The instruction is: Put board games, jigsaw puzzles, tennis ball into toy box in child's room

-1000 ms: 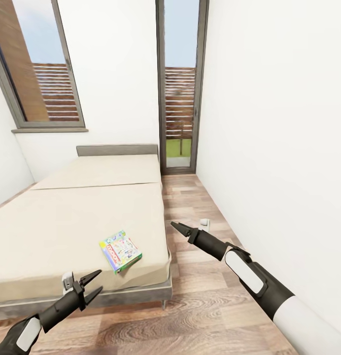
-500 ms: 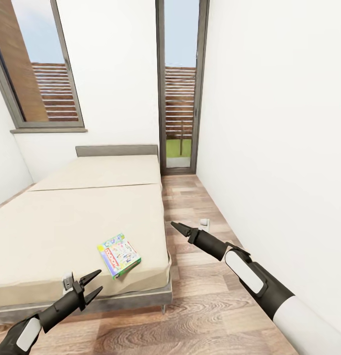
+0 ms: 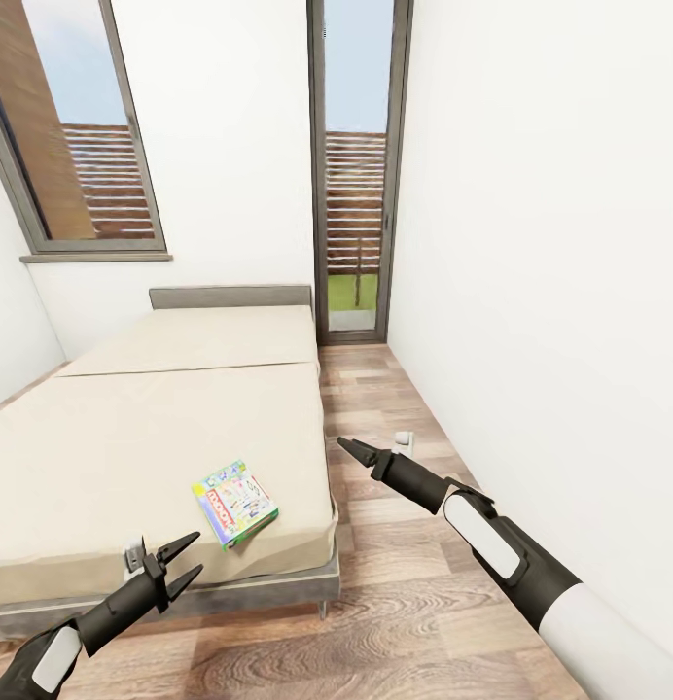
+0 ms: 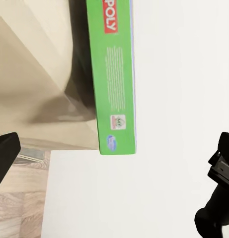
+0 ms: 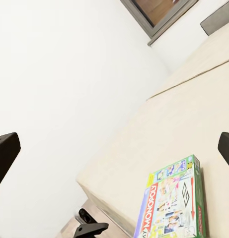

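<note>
One board game, the Monopoly box [image 3: 235, 503], lies flat on the beige bed [image 3: 161, 428] near its front right corner. My left gripper [image 3: 193, 552] hangs open just in front of the bed's edge, a little left of the box and apart from it. The left wrist view looks at the box's green side [image 4: 116, 89]. My right gripper [image 3: 344, 445] stands open over the floor to the right of the bed, holding nothing. The right wrist view looks across the mattress [image 5: 193, 109] at the box's lid [image 5: 174, 206].
A strip of wood-plank floor [image 3: 395, 544] runs between the bed and the white right wall [image 3: 550, 292] up to a tall glass door [image 3: 354, 194]. A window [image 3: 74, 126] sits above the bed's head. The small white object [image 3: 405, 439] by my right gripper is its wrist camera.
The view has shifted slightly, so the bed corner and the Monopoly box sit a touch lower and further left. Both arms hold the same pose.
</note>
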You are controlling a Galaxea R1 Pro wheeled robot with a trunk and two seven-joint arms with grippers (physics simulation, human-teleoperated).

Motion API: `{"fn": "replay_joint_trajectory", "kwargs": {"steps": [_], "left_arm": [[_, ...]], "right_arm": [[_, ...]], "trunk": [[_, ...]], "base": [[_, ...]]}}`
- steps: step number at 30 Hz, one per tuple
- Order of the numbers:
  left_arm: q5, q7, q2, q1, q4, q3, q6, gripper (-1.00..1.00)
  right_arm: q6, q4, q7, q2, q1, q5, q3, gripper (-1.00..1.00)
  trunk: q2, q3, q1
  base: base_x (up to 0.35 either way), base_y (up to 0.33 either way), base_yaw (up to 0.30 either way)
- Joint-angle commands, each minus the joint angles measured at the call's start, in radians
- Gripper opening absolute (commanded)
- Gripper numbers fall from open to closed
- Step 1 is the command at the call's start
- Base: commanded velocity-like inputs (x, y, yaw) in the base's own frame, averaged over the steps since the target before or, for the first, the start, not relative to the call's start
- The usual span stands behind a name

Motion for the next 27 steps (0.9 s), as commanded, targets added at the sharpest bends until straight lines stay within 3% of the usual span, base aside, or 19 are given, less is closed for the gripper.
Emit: {"fn": "replay_joint_trajectory", "kwargs": {"steps": [1, 27], "left_arm": [[0.002, -0.001, 0.0, -0.001, 0.001, 0.001, 0.007, 1.0], [0.002, -0.001, -0.001, -0.001, 0.0, 0.001, 0.008, 1.0]], "right_arm": [[0.007, 0.0, 0.001, -0.001, -0.001, -0.01, 0.002, 1.0], [0.007, 0.0, 0.001, -0.001, -0.001, -0.01, 0.002, 1.0]], "trunk": [[0.0, -0.001, 0.0], [0.0, -0.001, 0.0]], "base": [[0.0, 0.0, 0.0], [0.008, -0.044, 0.0]]}}
